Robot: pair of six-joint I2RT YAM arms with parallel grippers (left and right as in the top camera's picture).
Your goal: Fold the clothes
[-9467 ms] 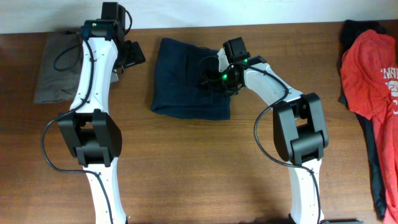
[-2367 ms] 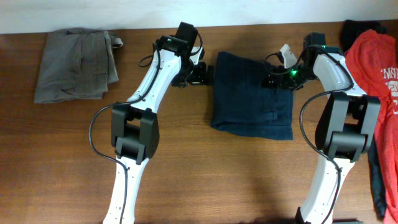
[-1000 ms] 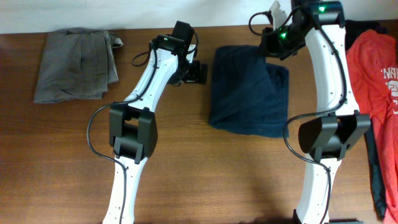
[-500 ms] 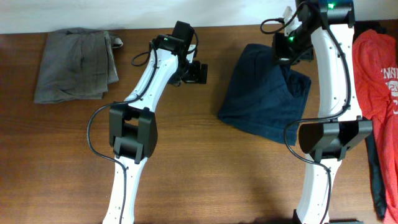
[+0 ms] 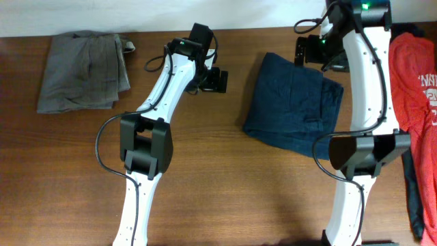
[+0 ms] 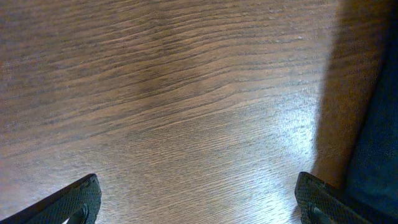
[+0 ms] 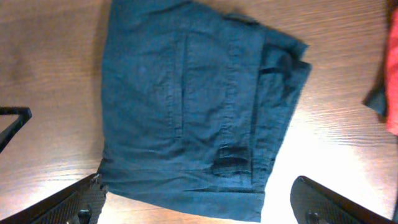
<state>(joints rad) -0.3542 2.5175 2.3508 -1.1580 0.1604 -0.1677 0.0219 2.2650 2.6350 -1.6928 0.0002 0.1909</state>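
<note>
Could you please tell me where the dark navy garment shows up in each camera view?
Overhead: navy garment lies right of centre, toward the far edge.
Left wrist: navy garment, only a dark sliver at the right edge.
Right wrist: navy garment fills the middle.
Shared landmark: the wooden table under it.

surface: brown wooden table (visible grain) | backdrop: white wall

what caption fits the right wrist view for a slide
Open right gripper above the folded navy garment on a wooden table.
</note>
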